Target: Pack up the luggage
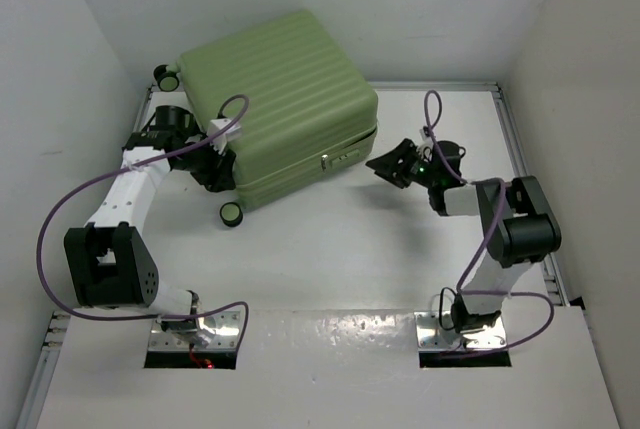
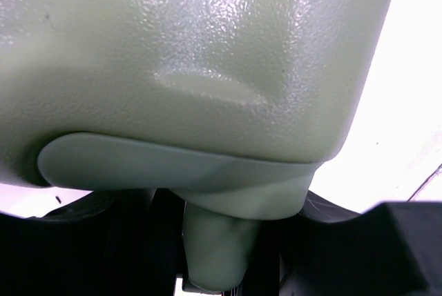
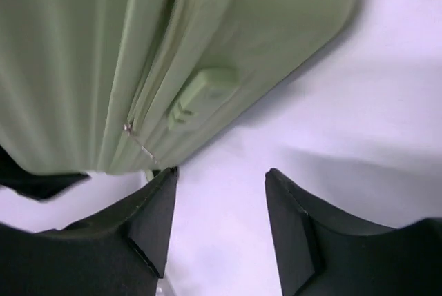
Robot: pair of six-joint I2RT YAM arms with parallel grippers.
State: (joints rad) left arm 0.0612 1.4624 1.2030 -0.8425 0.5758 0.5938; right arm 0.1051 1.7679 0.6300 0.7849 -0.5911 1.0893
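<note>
1. Back-left on the table (image 1: 330, 249), the luggage (image 1: 285, 99) lay flat with its lid down. Its wheels (image 1: 231, 213) pointed at the left arm, and its long axis ran off to the right, angled a bit away from the bases.
2. The left gripper (image 1: 208, 154) was right up against that wheel end, between the two wheels. Its wrist view was all green shell plus a pale green stub (image 2: 210, 254) down between the dark fingers. Honestly couldn't tell if it was pinching that or just sitting around it.
3. The right gripper (image 1: 392, 164) hung just off the near-right corner, jaws apart, bare table between them, holding nothing. The suitcase sat to its left with the zip seam and lock block (image 3: 200, 96) facing it. My guess is that arm was better placed for any seam work.
4. Hidden stuff: the inside and whatever was packed. The zipper pull (image 3: 138, 141) was only a thin glint, too small to read.
</note>
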